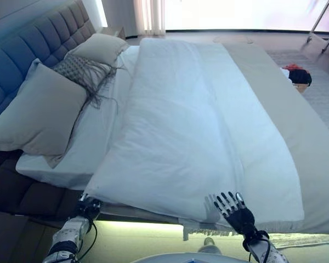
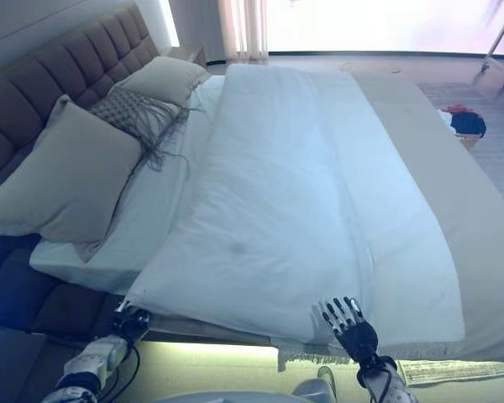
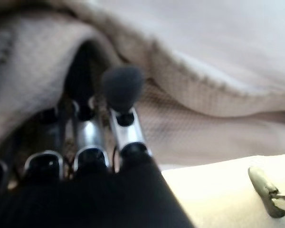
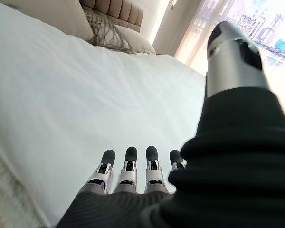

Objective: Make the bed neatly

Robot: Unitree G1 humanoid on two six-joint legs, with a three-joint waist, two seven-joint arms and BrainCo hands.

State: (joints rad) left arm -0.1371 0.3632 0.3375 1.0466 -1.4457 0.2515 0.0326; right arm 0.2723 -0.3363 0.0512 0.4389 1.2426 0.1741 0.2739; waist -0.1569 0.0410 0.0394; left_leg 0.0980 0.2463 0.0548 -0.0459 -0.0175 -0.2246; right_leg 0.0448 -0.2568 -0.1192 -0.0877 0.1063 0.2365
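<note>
While the right hand (image 1: 234,209) is held open, fingers straight and holding nothing, over the near edge of the white duvet (image 1: 192,126), the left hand (image 1: 86,209) is tucked beneath the duvet's near corner; its grip can't be made out. Duvet covers the bed (image 1: 312,159) lengthwise; pillows (image 1: 41,112) wait by the headboard (image 1: 27,52).

You get strong daylight from the window (image 1: 247,13) beyond the bed (image 1: 296,137), blown out to glare. The headboard (image 1: 27,49) side sits dimmer. Your left wrist view is blurred.
</note>
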